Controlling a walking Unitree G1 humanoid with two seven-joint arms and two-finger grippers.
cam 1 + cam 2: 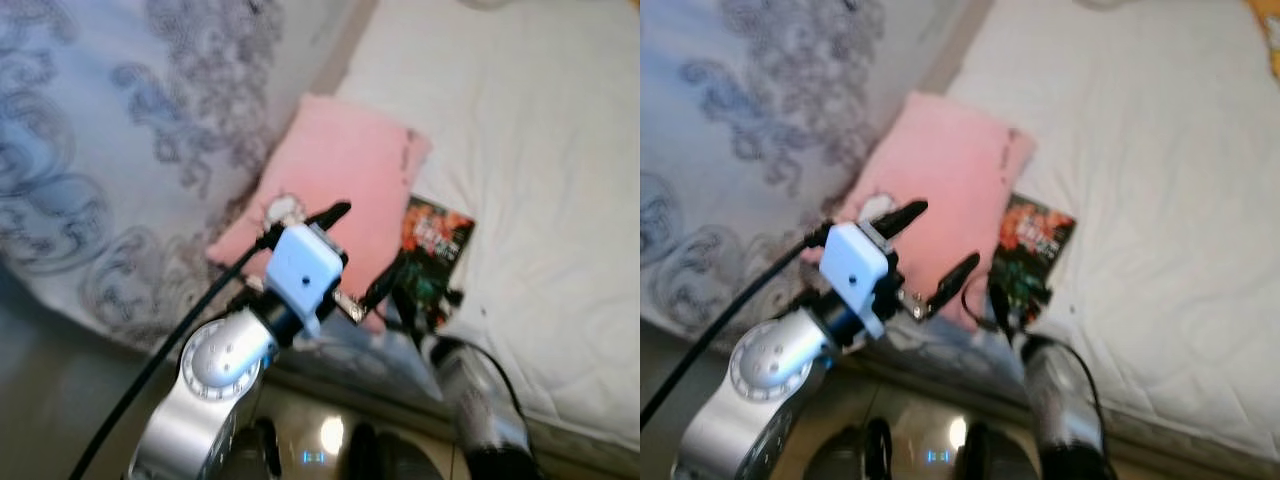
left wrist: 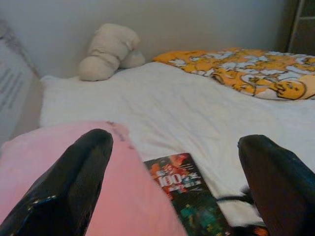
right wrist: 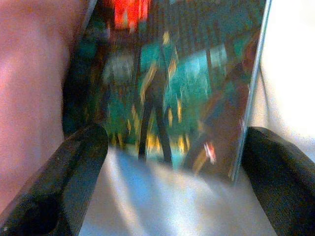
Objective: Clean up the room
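here, right gripper (image 1: 1002, 300) spread at book (image 1: 1032, 245) edge, pink pillow (image 1: 940, 180) beside

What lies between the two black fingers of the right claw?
In the right wrist view, the near edge of the glossy dark book with the red and teal cover lies between the open right claw fingers, on the white mattress, beside the pink pillow.

Both arms reach forward, left gripper (image 1: 925, 250) and right gripper (image 3: 172, 182) with jaws spread apart.
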